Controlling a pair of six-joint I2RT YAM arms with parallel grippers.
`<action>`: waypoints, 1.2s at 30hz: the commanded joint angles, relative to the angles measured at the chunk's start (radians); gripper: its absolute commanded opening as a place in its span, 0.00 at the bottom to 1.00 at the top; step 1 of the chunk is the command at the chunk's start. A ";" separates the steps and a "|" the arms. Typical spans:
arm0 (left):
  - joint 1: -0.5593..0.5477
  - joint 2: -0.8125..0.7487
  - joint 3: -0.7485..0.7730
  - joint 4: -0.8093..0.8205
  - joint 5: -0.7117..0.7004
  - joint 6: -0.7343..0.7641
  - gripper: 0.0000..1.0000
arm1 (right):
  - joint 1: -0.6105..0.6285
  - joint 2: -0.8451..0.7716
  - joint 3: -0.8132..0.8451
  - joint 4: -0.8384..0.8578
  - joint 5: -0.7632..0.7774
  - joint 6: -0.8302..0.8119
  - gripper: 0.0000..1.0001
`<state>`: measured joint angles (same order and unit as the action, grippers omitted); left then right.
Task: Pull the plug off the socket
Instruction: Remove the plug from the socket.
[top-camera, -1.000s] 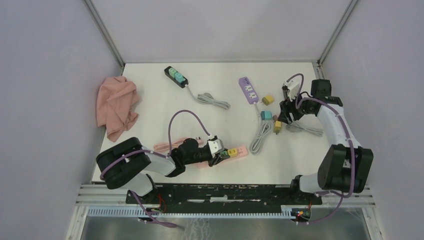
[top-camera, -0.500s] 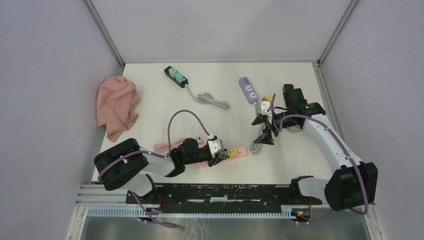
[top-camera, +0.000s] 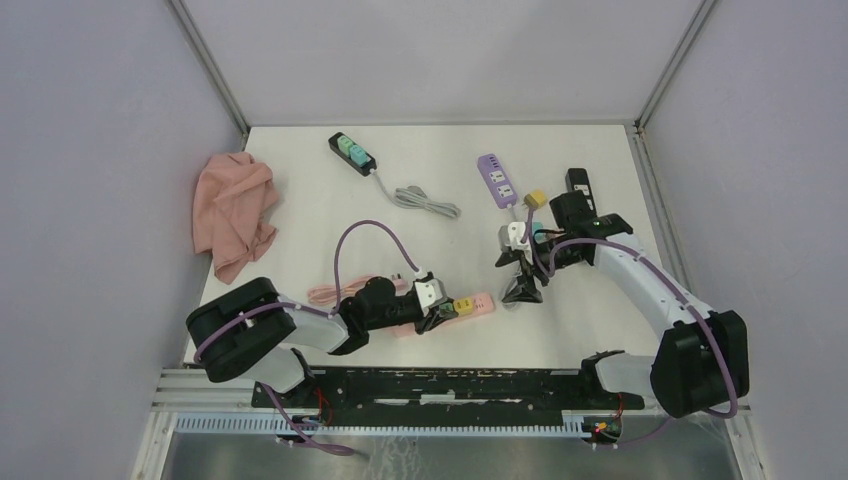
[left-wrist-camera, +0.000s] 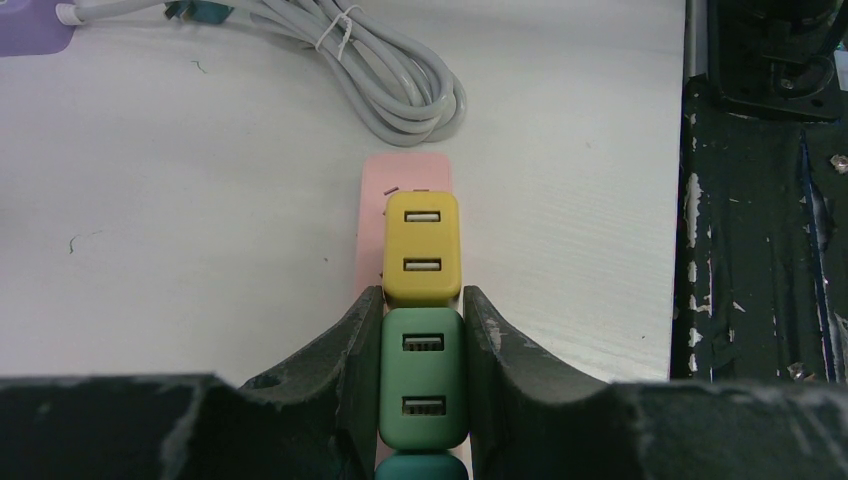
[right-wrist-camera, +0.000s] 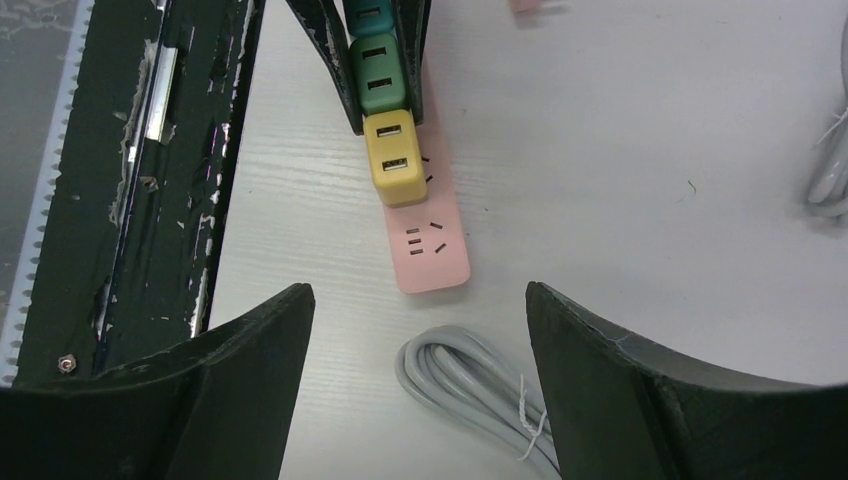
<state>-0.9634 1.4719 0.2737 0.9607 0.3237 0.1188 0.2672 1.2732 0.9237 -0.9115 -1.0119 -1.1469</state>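
A pink power strip (top-camera: 483, 301) lies near the table's front edge with a yellow plug (top-camera: 463, 305), a green plug (left-wrist-camera: 422, 375) and a teal plug (right-wrist-camera: 365, 15) in a row on it. My left gripper (left-wrist-camera: 422, 297) is shut on the green plug, one finger on each side, and the yellow plug (left-wrist-camera: 421, 248) sits just past the fingertips. My right gripper (right-wrist-camera: 418, 290) is open and empty, hovering over a coiled grey cable (right-wrist-camera: 470, 385) just beyond the strip's free end (right-wrist-camera: 430, 250). It faces the yellow plug (right-wrist-camera: 392, 160).
A purple power strip (top-camera: 497, 180) with a loose yellow plug (top-camera: 536, 199) beside it lies at the back. A black strip (top-camera: 351, 153) with its grey cord (top-camera: 425, 200) is at back centre. A pink cloth (top-camera: 233, 210) is at the left. The black rail (top-camera: 450, 385) runs along the front.
My right arm has swung from the back right toward the pink strip's free end, and its jaws have opened wider. The left gripper has stayed shut on the green plug.
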 joint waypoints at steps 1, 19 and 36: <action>0.001 0.006 -0.031 -0.006 0.002 -0.040 0.04 | 0.036 0.014 -0.017 0.072 0.013 0.015 0.84; 0.001 -0.018 -0.046 0.015 0.000 -0.056 0.04 | 0.155 0.062 -0.048 0.180 0.112 0.079 0.84; 0.002 -0.015 -0.049 0.032 0.002 -0.065 0.05 | 0.196 0.093 -0.049 0.270 0.136 0.199 0.84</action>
<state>-0.9634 1.4651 0.2481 0.9947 0.3229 0.0952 0.4557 1.3571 0.8726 -0.6991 -0.8700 -1.0077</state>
